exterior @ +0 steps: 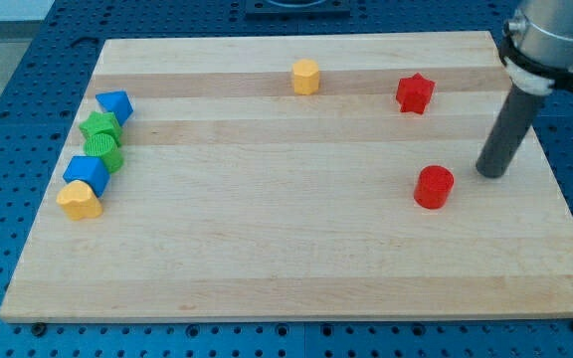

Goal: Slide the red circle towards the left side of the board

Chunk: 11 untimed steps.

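— Blocks first: where is the red circle?

— On the wooden board, in the view's right half, a little below the middle height. It sits flat and alone, well apart from every other block.

— And my tip?

— Just beside the red circle, on its right and slightly higher in the view. A narrow strip of bare wood separates them, so they are near but apart. The dark rod rises from there towards the view's top right.

— Is the gripper open or closed?

— No gripper shows at all; the arm ends in the plain rod, so nothing can be said of opening or closing.

— What else is on the board?

— A red star above the circle, near the top edge. A yellow hexagon stands further left along that same top band. At the view's left edge a cluster runs downward: a blue block, a green block, a second green block, another blue block and a yellow heart, each touching or nearly touching the next.

— And under the board?

— A blue perforated tabletop.
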Tool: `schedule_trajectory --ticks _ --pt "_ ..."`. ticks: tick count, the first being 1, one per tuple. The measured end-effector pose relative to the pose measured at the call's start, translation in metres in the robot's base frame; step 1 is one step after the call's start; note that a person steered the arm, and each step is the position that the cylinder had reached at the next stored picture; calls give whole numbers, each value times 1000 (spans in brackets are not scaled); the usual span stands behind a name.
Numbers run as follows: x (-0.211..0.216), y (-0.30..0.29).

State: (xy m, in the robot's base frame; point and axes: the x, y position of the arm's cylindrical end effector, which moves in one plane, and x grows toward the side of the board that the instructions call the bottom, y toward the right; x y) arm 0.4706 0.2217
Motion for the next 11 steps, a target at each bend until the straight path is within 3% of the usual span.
schedule_trajectory --ticks 1,2,3,6,7,11 --pt "39 -27" --pt "54 -92" --pt "46 -83" --pt "-19 18" --pt "-25 0" --pt "70 -259"
